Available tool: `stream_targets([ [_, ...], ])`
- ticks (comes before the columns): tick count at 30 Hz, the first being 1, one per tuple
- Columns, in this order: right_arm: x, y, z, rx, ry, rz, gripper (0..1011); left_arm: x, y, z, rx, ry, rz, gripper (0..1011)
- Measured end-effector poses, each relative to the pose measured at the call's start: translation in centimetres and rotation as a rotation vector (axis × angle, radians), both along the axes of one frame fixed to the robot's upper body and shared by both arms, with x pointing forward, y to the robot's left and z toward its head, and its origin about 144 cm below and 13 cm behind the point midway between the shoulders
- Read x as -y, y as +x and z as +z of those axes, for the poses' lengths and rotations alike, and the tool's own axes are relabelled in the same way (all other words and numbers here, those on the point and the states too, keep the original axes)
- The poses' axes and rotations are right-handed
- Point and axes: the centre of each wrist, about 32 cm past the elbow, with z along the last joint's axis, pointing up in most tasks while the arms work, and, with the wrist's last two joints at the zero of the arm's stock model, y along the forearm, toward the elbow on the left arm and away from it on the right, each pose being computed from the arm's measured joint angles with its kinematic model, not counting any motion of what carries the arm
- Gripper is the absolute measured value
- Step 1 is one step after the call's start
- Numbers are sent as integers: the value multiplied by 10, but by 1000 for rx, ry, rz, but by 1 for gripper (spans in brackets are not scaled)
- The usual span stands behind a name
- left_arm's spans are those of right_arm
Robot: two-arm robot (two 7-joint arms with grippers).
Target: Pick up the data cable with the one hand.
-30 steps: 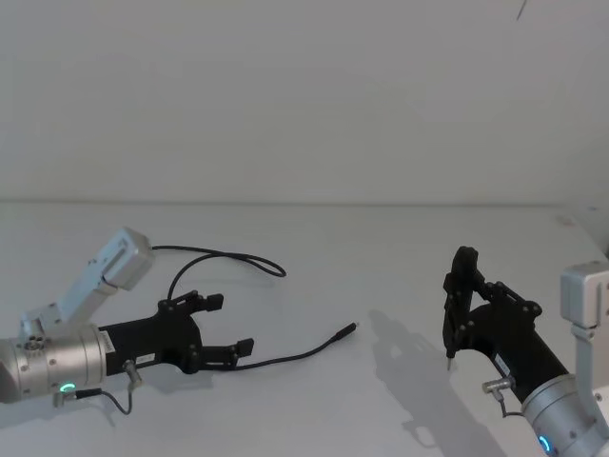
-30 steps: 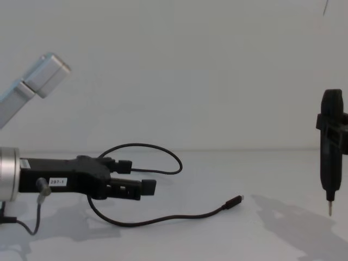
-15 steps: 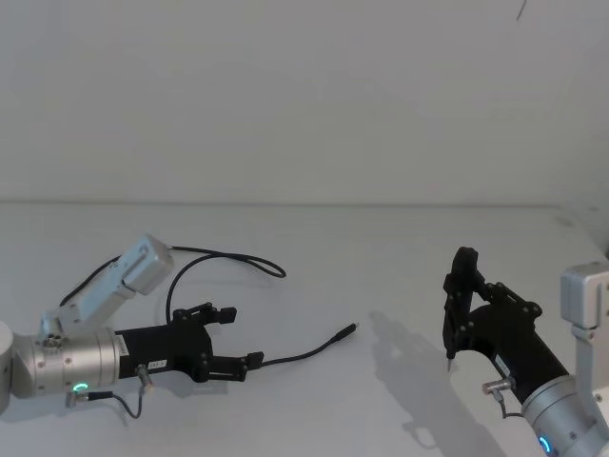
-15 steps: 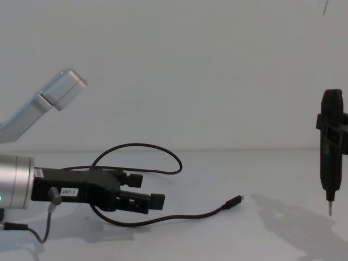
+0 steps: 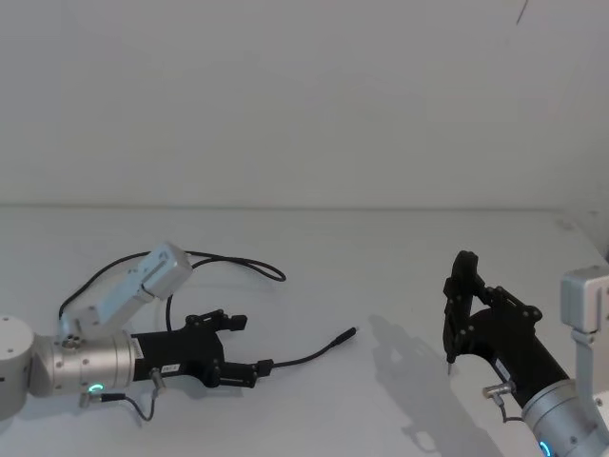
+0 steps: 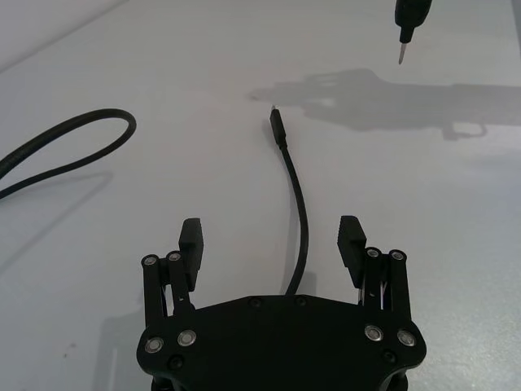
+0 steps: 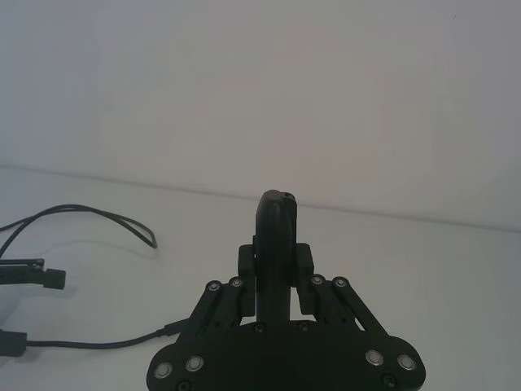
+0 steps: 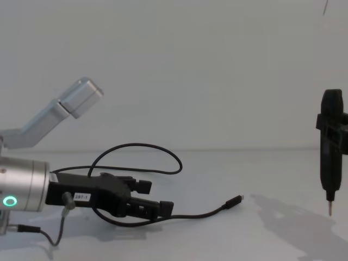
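Black data cable point(image 5: 309, 354), looped, lies flat; straight stretch between left gripper's point(image 5: 250, 344) spread jaws.

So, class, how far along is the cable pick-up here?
Done: the open left gripper sits low, straddling the long thin black data cable. In the left hand: nothing gripped yet. Left: shut on the cable and lift it off the white table, where it lies. The right gripper hangs idle at the right.

A white table point(image 5: 381, 257) meets a plain white wall point(image 5: 304, 95), with a thin dark streak point(image 5: 521, 9), perhaps a wire, high up.
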Motion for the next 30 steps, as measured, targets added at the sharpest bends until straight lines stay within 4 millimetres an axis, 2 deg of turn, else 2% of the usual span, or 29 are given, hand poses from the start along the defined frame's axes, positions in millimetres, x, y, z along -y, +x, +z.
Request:
stream_targets([
  [17,0,0,0,0,0,0,279,13,9,-3,6,25,-18,996],
  [20,0,0,0,0,0,0,279,14,9,-4,5,27,-24,952],
  [30,0,0,0,0,0,0,279,19,12,-6,1,33,-42,668],
])
